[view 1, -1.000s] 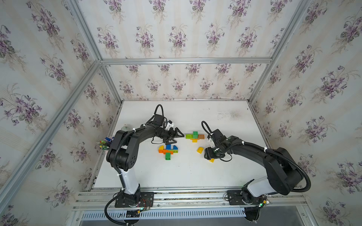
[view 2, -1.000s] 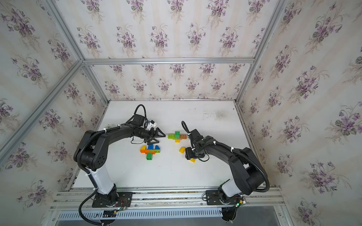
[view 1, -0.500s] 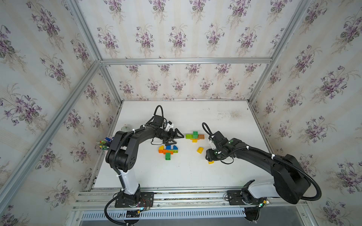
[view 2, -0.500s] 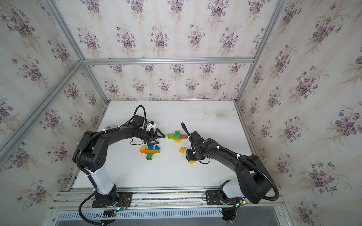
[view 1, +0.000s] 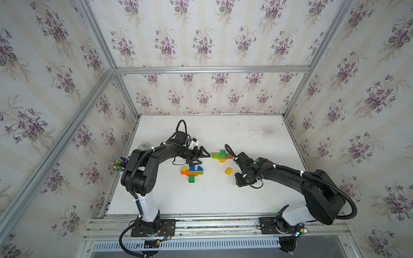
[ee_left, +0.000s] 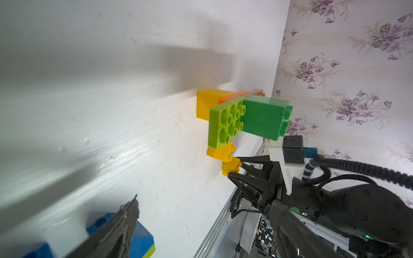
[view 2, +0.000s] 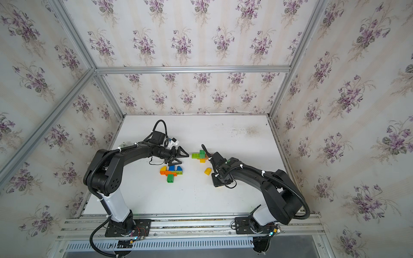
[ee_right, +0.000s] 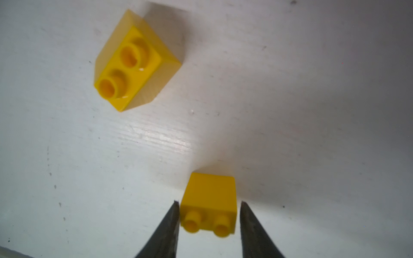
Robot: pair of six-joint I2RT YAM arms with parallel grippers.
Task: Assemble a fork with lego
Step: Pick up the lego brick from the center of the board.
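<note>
A flat lego build (view 1: pixel 192 170) of orange, blue, yellow and green bricks lies mid-table. A second lego cluster (view 1: pixel 221 155) (ee_left: pixel 245 116) of lime, green, yellow and brown lies behind it. My left gripper (view 1: pixel 205 157) (ee_left: pixel 203 201) hovers open between the two, holding nothing. Of two loose yellow bricks, one (view 1: pixel 228 171) (ee_right: pixel 136 62) lies free. The other (ee_right: pixel 210 198) sits on the table between the fingers of my right gripper (ee_right: pixel 209 202). One finger touches its side and a thin gap shows at the other. In both top views the right wrist hides this brick.
Coloured marker pens (view 1: pixel 119 164) sit at the table's left edge, with a pale round object (view 1: pixel 143 146) behind them. Papered walls on aluminium frames close in three sides. The arm bases stand on a rail (view 1: pixel 212 223) along the front edge.
My right gripper's fingers have narrowed around the yellow brick, and its wrist has shifted slightly toward the front. The left arm has barely moved.
</note>
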